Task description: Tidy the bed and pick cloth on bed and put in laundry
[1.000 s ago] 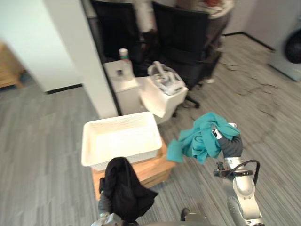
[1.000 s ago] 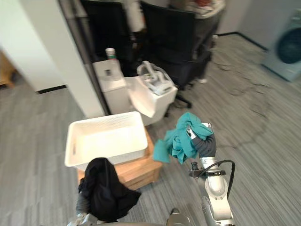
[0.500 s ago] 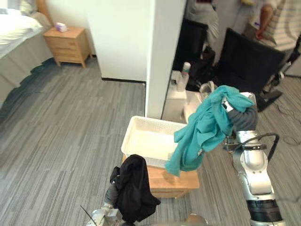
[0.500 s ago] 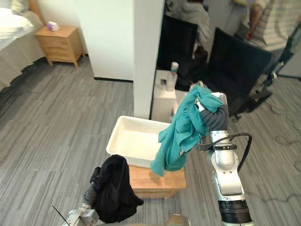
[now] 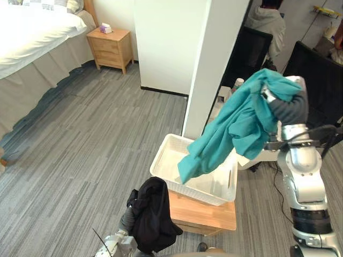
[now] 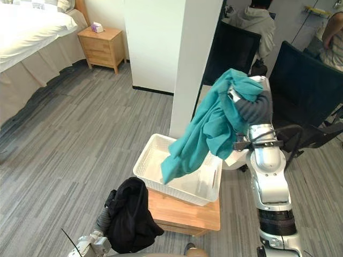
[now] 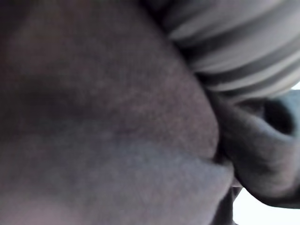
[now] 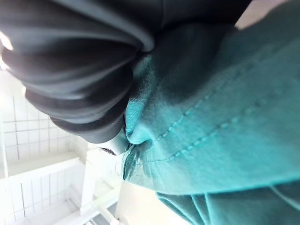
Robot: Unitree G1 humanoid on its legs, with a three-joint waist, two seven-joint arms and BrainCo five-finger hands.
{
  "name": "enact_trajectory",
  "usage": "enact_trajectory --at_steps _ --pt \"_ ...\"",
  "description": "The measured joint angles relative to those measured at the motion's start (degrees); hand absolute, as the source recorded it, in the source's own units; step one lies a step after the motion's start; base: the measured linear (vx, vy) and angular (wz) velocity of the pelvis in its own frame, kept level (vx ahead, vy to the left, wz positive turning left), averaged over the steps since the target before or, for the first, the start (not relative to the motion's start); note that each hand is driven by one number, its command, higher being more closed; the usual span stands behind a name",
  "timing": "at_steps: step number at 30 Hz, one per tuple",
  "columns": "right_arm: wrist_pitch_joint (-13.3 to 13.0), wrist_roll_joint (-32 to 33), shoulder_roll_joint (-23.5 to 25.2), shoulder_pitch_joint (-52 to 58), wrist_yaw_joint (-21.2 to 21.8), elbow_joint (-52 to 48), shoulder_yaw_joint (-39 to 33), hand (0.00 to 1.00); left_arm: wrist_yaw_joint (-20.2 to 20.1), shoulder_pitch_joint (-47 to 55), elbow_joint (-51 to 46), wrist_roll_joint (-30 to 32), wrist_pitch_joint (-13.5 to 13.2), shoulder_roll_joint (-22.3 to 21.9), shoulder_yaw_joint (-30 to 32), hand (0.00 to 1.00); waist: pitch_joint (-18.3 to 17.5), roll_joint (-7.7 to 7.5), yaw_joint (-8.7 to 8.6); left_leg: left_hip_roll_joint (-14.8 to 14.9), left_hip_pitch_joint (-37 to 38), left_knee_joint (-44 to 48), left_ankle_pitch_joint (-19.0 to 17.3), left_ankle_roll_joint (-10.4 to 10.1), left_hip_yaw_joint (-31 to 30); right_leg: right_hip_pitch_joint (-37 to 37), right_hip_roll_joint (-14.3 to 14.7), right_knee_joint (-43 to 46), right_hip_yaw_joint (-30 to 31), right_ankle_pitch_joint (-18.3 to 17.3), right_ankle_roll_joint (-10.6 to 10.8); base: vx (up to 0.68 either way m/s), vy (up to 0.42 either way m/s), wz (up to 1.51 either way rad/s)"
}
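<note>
Wooden nightstand [image 5: 111, 49] with tissue box [image 5: 105, 28], white pillar [image 5: 214, 80], black office chairs [image 6: 305, 85] beyond

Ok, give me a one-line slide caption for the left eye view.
Right robot hand holds a teal cloth over the white basket; a black cloth drapes the left arm.

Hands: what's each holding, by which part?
Right hand carries the teal cloth by its bunched upper end, rest hanging over the white basket. Left hand has the black cloth draped over it. Cloth hides the left grip.
</note>
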Motion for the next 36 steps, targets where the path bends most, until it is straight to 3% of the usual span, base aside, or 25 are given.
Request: enact_trajectory --at_steps 5,6,9,11,13,15,18,20,23,27,30,31,32,34,35,36 --pt "2.71 -0.76 1.29 -2.98 -0.78 14.26 6.25 1.00 -0.27 -1.28 -0.73 1.05 0.15 2.91 -0.79 1.00 0.92 -0.43 1.25 -1.36 -3.49 -1.01 0.75 1.38 -0.53 -2.90 -1.00 -0.62 -1.33 3.22 -1.56 -0.08 0.073 0.16" --pt "2.70 -1.22 1.84 -3.87 -1.34 16.84 6.82 0.00 -0.21 -1.83 -1.47 1.16 0.14 3.64 -0.79 1.00 1.48 -0.71 1.90 -1.41 -5.08 -0.96 0.90 1.71 -0.19 -4.61 -1.06 -0.61 -1.28 3.73 -2.24 -0.09 0.036 0.01" --pt "0.92 -2.70 2.18 -8.20 -3.69 25.89 7.09 0.00 0.75 -4.71 -8.35 1.11 -0.75 5.51 -0.68 1.00 6.93 -0.86 2.30 -1.41 -9.30 -0.74 2.39 1.87 -0.06 -7.62 -1.64 -0.62 -2.80 5.35 -2.74 -0.14 0.034 0.29" --pt "0.27 -6.16 2.61 -9.01 -4.51 31.10 6.77 0.00 1.17 -6.97 -15.60 0.73 -3.52 5.15 -0.62 1.00 10.47 1.77 2.45 -1.24 -12.34 -0.83 4.39 1.27 0.54 -10.16 -2.08 -0.69 -2.98 6.35 -2.11 -0.06 0.024 0.27" --pt "0.23 -8.79 3.95 -8.96 -5.26 34.39 6.93 0.00 2.17 -8.11 -20.25 0.52 -5.53 4.47 -0.63 1.00 11.51 2.74 2.34 -1.32 -13.13 -0.70 5.82 1.14 1.04 -11.15 -2.23 -1.27 -3.05 6.87 -1.49 0.05 0.002 0.07" --pt "0.85 -11.64 5.51 -7.41 -5.34 36.77 7.52 0.00 3.76 -11.21 -24.38 -0.03 -8.00 4.46 -1.53 1.00 12.25 2.78 2.41 -1.26 -13.27 -0.68 6.24 0.55 2.92 -10.98 -1.92 -2.40 -2.52 7.14 -1.45 0.07 0.004 -0.05" --pt "0.89 -13.56 6.21 -5.62 -5.12 39.47 9.54 0.00 4.87 -14.98 -27.06 -0.16 -8.85 4.53 -2.87 1.00 12.31 2.71 2.12 -0.40 -12.67 -0.73 6.24 0.55 4.19 -10.37 -1.07 -3.81 -2.15 8.82 -3.29 0.03 0.000 -0.18" --pt "0.99 -14.64 6.18 -4.12 -5.15 42.68 10.57 0.00 4.86 -17.00 -27.57 -0.14 -8.86 5.02 -3.54 1.00 12.65 2.09 2.04 -0.27 -11.50 -0.95 6.22 0.56 4.63 -9.08 -1.06 -4.71 -1.70 9.42 -2.58 0.01 0.011 -0.10" --pt "1.08 -21.34 5.88 -2.09 -5.91 47.72 11.61 0.00 4.70 -19.13 -28.05 -0.03 -9.38 7.77 -4.17 1.00 12.81 0.95 2.13 -0.15 -10.96 -1.05 6.03 0.73 5.04 -8.61 -0.92 -4.87 -0.87 9.42 -2.59 -0.01 0.007 -0.01" --pt "2.24 -24.83 5.13 2.10 -5.89 48.22 12.76 0.00 5.72 -19.55 -31.10 2.37 -13.56 12.16 -4.09 1.00 12.28 -1.04 2.33 0.48 -10.10 -0.97 5.09 0.99 6.79 -7.92 -0.17 -6.05 1.28 9.42 -2.59 -0.05 0.000 -0.17" --pt "4.75 -26.17 4.97 8.72 -3.63 46.76 12.88 0.00 6.53 -19.86 -33.63 4.93 -15.77 13.72 -3.39 1.00 10.02 -2.79 2.10 1.93 -7.98 -0.98 3.55 0.55 8.23 -5.94 1.35 -6.63 2.65 8.71 -3.10 -0.07 -0.033 -0.31" --pt "6.09 -27.09 4.98 11.93 -3.58 45.10 12.94 0.00 7.23 -20.10 -34.67 5.90 -16.04 14.42 -3.08 1.00 8.64 -4.28 1.88 1.77 -7.72 -1.16 3.49 0.45 8.83 -5.90 1.28 -6.66 3.12 6.72 -3.57 0.00 -0.078 -0.32" --pt "8.03 -27.47 5.04 15.54 -3.60 43.41 13.06 0.00 8.21 -20.33 -35.32 7.38 -16.44 15.25 -2.40 1.00 7.25 -6.17 1.68 1.63 -6.94 -0.96 3.10 -0.16 9.85 -5.38 1.02 -6.69 4.02 4.28 -2.10 0.02 -0.098 -0.28" --pt "10.73 -26.01 5.24 19.49 -3.98 42.62 12.14 0.00 9.72 -20.48 -35.24 10.22 -16.26 15.46 -1.95 1.00 4.76 -7.11 0.21 2.02 -6.45 -0.57 2.82 -0.83 10.31 -5.07 1.27 -6.43 4.42 2.51 -1.04 0.02 -0.108 -0.23" --pt "11.67 -23.57 5.69 21.97 -5.05 41.01 10.12 0.00 10.86 -20.66 -35.24 12.75 -16.19 15.47 -1.96 1.00 3.89 -6.86 -1.07 2.86 -5.69 -0.44 2.76 -1.45 10.71 -4.63 2.06 -6.31 4.75 2.34 -1.30 0.02 -0.088 -0.20" --pt "11.89 -22.66 6.02 23.14 -6.06 39.98 8.99 0.00 11.31 -20.87 -35.23 14.15 -15.99 15.48 -1.96 1.00 3.59 -6.72 -1.26 3.11 -5.13 -0.38 2.75 -1.58 10.96 -4.31 2.30 -6.31 4.80 2.35 -1.28 0.01 -0.066 -0.30"
